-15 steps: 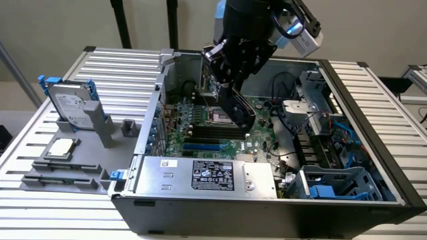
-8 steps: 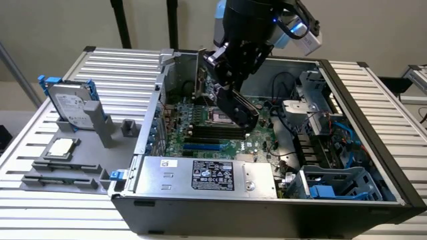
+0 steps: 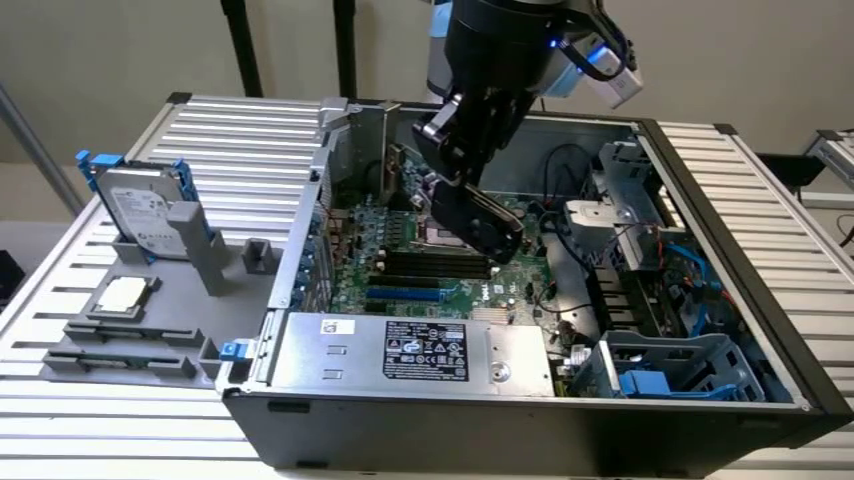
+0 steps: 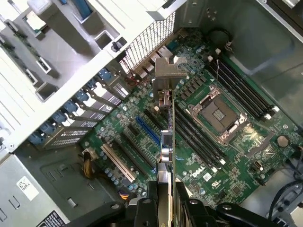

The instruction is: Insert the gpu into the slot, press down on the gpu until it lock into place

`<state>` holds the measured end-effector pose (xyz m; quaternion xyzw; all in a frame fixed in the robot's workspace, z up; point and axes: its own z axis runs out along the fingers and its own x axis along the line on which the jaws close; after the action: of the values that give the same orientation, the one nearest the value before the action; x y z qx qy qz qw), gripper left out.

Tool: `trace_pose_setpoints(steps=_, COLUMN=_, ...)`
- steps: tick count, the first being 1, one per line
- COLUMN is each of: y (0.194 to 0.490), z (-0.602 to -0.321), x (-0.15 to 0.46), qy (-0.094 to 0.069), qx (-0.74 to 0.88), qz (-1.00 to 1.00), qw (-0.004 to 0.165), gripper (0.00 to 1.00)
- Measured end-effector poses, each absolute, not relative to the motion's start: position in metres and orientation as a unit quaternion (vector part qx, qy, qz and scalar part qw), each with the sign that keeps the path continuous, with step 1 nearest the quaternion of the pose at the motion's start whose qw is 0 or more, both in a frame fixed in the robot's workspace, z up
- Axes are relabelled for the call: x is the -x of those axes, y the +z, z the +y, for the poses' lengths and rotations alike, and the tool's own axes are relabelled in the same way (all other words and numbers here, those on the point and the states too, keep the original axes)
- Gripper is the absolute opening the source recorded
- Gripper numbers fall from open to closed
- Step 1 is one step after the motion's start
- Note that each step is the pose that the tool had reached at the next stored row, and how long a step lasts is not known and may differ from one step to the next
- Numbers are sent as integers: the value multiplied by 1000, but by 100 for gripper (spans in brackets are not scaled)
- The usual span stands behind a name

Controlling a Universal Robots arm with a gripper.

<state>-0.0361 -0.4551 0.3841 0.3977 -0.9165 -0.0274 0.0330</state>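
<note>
In the exterior view my gripper [image 3: 457, 172] is shut on the gpu [image 3: 478, 222], a flat black card that hangs tilted above the motherboard inside the open computer case. The wrist view looks along the gpu [image 4: 165, 142] edge-on, from the gripper [image 4: 163, 204] out to the card's metal bracket [image 4: 169, 71]. The slot [image 4: 147, 130], a bright-blue strip, lies on the board just beside the card's line, and the card is still clear of it. From outside, the slot [image 3: 400, 294] sits below and toward the exterior view's left of the card.
Black memory slots [image 3: 430, 265] and the CPU socket [image 4: 220, 113] lie close by the card. The power supply [image 3: 400, 350] fills the case's near side, with a drive cage [image 3: 667, 370] and cables at the exterior view's right. A silver hard drive [image 3: 140, 215] stands outside the case.
</note>
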Motion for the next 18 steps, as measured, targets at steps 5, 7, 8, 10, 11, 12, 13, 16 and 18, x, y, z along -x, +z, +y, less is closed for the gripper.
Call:
trace_pose_setpoints(steps=5, y=381, z=-455, x=36, qy=-26, qx=-439, qz=-897, qw=34, gripper=26)
trace_pose_setpoints(steps=7, y=380, z=-455, x=36, qy=-25, qx=-455, qz=-889, qw=34, gripper=26)
trace_pose_setpoints(steps=8, y=380, z=-455, x=36, qy=-25, qx=-463, qz=-885, qw=35, gripper=26)
trace_pose_setpoints(steps=10, y=379, z=-455, x=36, qy=-24, qx=-480, qz=-876, qw=35, gripper=26)
trace_pose_setpoints(steps=11, y=378, z=-455, x=36, qy=-24, qx=-488, qz=-872, qw=35, gripper=26)
trace_pose_setpoints(steps=12, y=378, z=-455, x=36, qy=-24, qx=-495, qz=-868, qw=35, gripper=26)
trace_pose_setpoints(steps=13, y=377, z=-455, x=36, qy=-23, qx=-503, qz=-863, qw=36, gripper=26)
trace_pose_setpoints(steps=16, y=376, z=-455, x=36, qy=-22, qx=-526, qz=-849, qw=36, gripper=26)
trace_pose_setpoints(steps=18, y=375, z=-455, x=36, qy=-22, qx=-542, qz=-839, qw=36, gripper=26)
